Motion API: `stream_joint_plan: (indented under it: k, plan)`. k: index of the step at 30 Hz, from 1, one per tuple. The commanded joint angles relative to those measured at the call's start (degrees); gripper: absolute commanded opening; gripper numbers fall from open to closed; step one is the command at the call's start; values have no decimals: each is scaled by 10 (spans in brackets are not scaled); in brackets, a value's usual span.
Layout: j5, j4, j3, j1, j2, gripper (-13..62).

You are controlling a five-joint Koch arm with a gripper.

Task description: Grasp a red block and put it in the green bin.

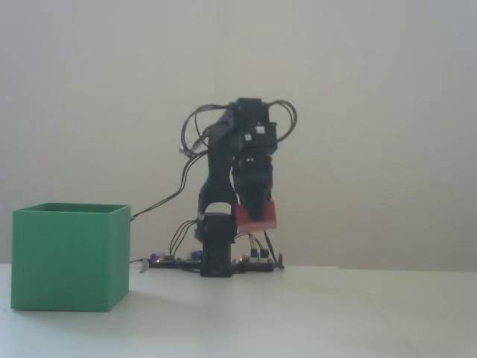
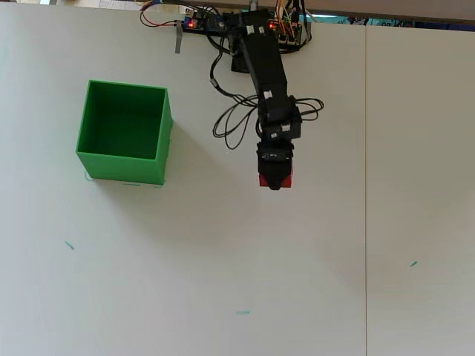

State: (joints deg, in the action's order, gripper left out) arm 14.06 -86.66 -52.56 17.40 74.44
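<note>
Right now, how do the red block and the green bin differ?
Size: the red block is far smaller than the green bin.
Support: the block hangs off the table in the claw; the bin stands on the table.
Place: in the overhead view the bin sits left of the block.
Form: the bin is an open-topped box; the block looks solid.
Both look matte and single-coloured.

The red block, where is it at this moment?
The gripper holds the red block above the table; in the overhead view it is right of the green bin.
</note>
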Motion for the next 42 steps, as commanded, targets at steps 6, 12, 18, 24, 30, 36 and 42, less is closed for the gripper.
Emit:
stream_joint_plan:
  k: [6, 12, 18, 24, 30, 36, 42]
  plan:
    - [-108, 34, -20, -122, 163, 37]
    - [-219, 99, -83, -259, 258, 37]
    - [-323, 238, -189, -403, 319, 37]
    - [-375, 257, -247, -461, 330, 37]
    - [-409, 341, -330, -517, 337, 37]
    - [-407, 418, -333, -539, 329, 37]
    - [-405, 463, -316, -561, 328, 37]
